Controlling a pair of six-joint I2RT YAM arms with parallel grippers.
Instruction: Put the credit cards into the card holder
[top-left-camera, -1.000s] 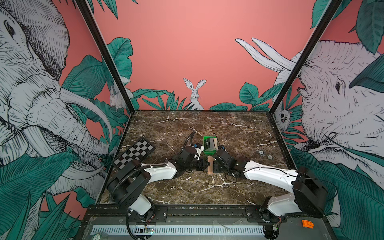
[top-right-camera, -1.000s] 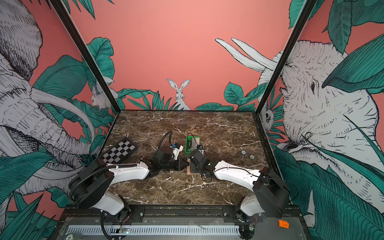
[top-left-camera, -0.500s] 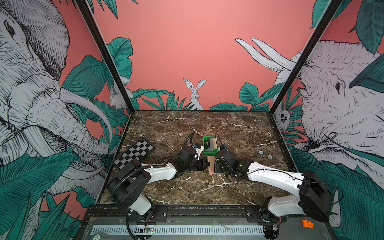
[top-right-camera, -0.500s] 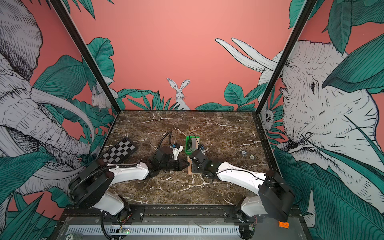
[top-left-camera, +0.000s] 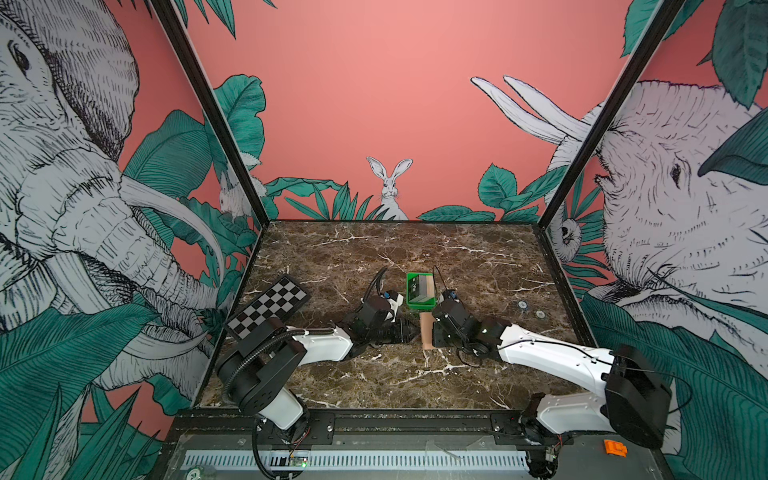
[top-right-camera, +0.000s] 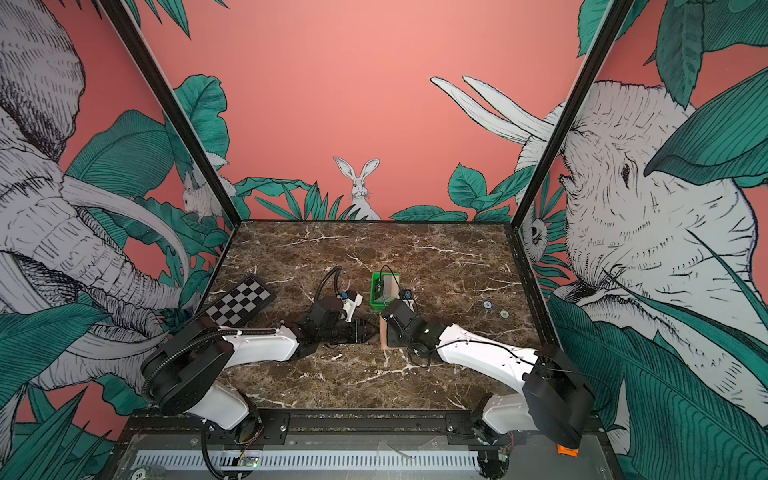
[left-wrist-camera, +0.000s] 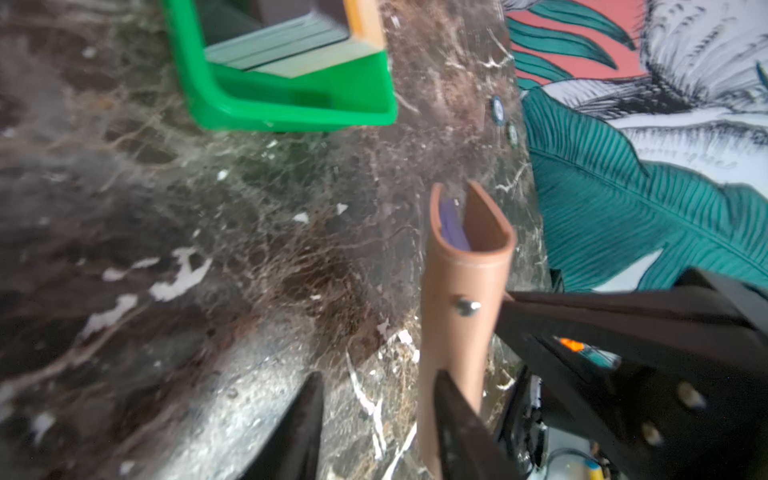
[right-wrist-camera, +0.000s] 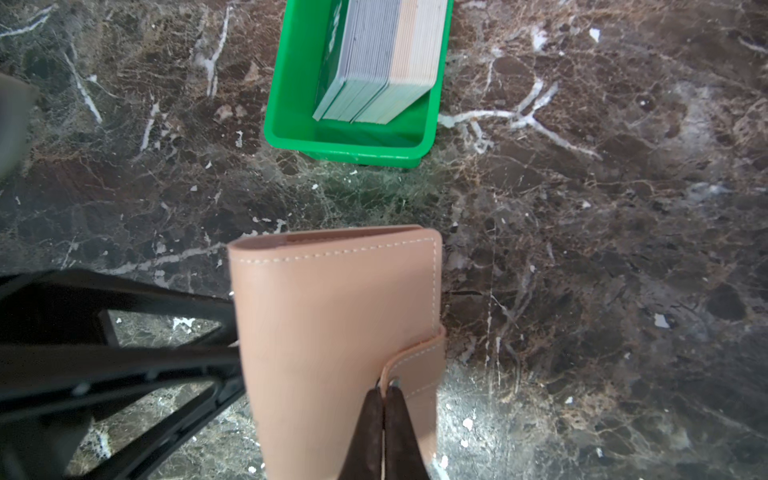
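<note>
The tan card holder (right-wrist-camera: 332, 316) is folded shut near the table's middle, seen in both top views (top-left-camera: 427, 337) (top-right-camera: 384, 337). My right gripper (right-wrist-camera: 386, 397) is shut on its strap tab by the snap. My left gripper (left-wrist-camera: 380, 419) is open beside the holder's spine, one finger (left-wrist-camera: 457, 419) against the leather and only marble between the jaws. A purple-blue card (left-wrist-camera: 453, 232) shows inside the fold. More credit cards (right-wrist-camera: 382, 62) stand as a stack in the green tray (right-wrist-camera: 286, 124) just behind the holder.
A black-and-white checkerboard (top-left-camera: 268, 309) lies at the left edge of the marble table. Two small round discs (top-left-camera: 522, 304) sit to the right of the green tray (top-left-camera: 420, 306). Printed walls close the left, back and right sides.
My left gripper's jaws have opened and let go of the card holder. The right arm shifted slightly and keeps its grip on the strap tab.
</note>
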